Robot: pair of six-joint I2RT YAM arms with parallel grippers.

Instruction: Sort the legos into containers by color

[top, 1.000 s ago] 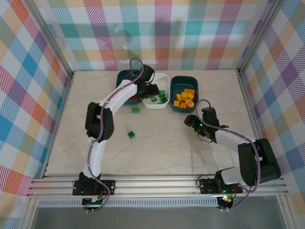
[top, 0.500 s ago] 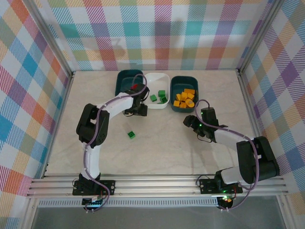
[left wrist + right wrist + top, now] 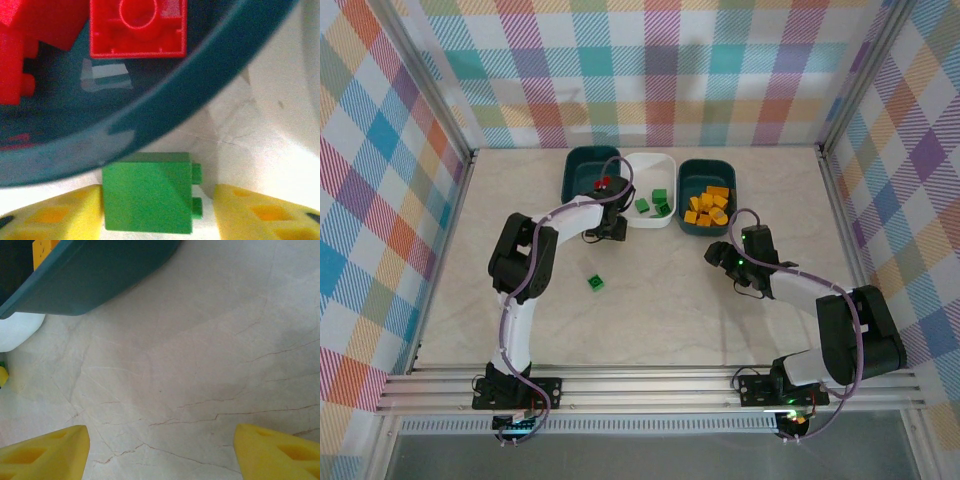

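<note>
1. Top external view: the surface carries three tubs in a far row: left teal tub, white tub, right teal tub.
2. Left hand, low just before the left teal tub: fingers apart around a green lego, touching one, a gap to the other.
3. Right hand, near the right teal tub: fingers spread wide over bare surface.
4. Red legos lie in the left teal tub, green legos in the white tub, orange legos in the right teal tub.
5. A second green lego lies alone mid-surface.
</note>
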